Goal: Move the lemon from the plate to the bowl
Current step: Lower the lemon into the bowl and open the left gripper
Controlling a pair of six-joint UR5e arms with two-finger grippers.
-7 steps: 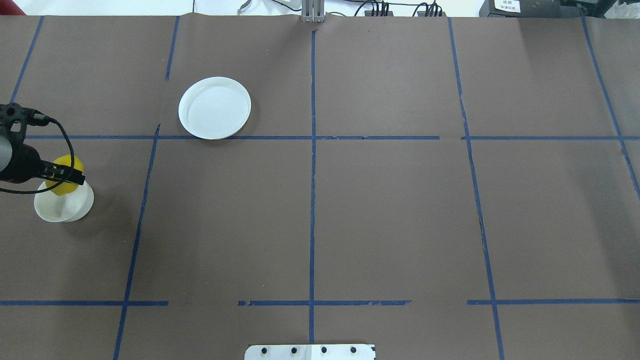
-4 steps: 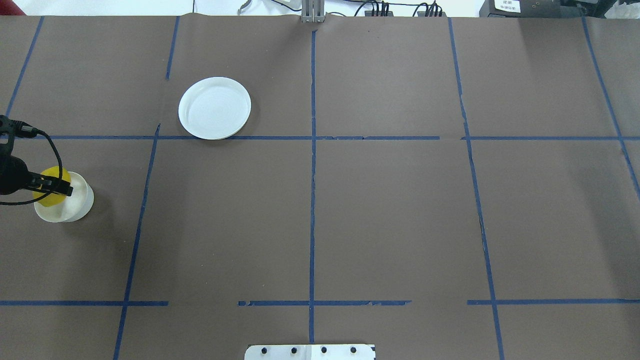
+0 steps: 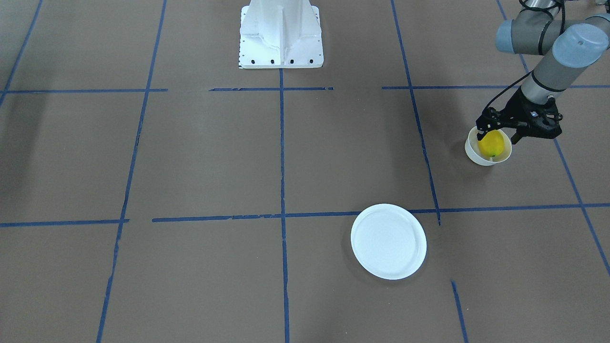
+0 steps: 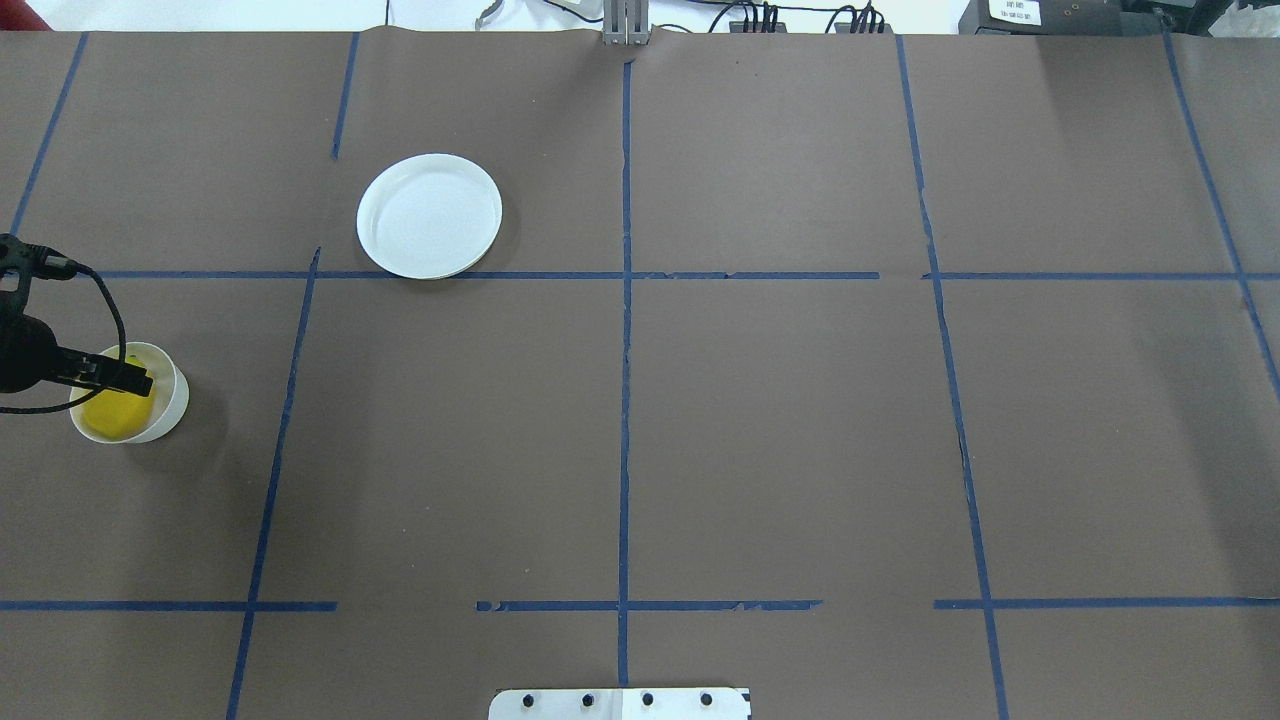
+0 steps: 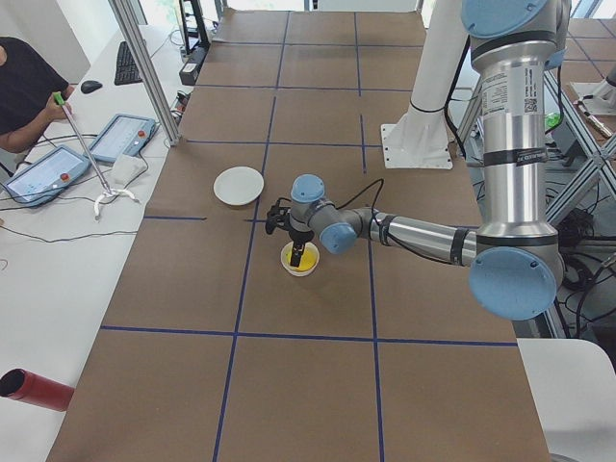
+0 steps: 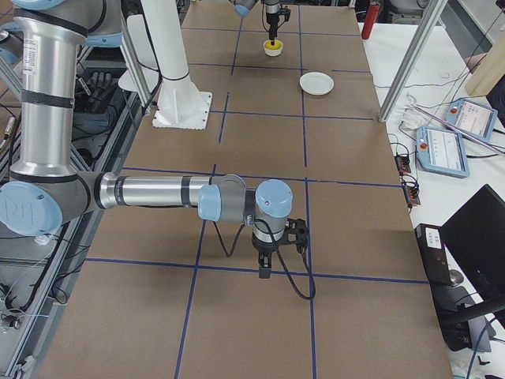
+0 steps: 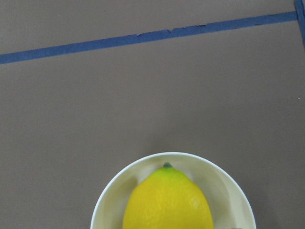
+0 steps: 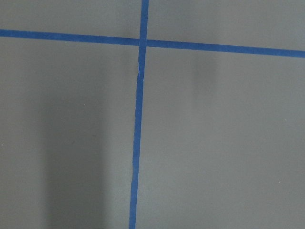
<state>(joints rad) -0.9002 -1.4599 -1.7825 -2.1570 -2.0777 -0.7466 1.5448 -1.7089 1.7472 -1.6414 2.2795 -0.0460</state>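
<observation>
The yellow lemon (image 3: 492,144) lies inside the small white bowl (image 3: 472,152) near the table's left end; it also shows in the overhead view (image 4: 113,416) and fills the bowl in the left wrist view (image 7: 167,202). My left gripper (image 3: 498,134) hovers just over the bowl, open, its fingers spread either side of the lemon and not holding it. The flat white plate (image 4: 430,215) is bare, farther from the robot and towards the table's middle. My right gripper (image 6: 264,268) points down over bare table at the other end; I cannot tell if it is open or shut.
The robot's white base (image 3: 281,35) stands at the table's near middle edge. Blue tape lines (image 4: 625,350) divide the brown table cover. Operators' tablets (image 5: 43,173) lie on a side table beyond the far edge.
The left gripper carried the lemon down over the bowl and let it go. The lemon has dropped from between the fingers into the bowl.
</observation>
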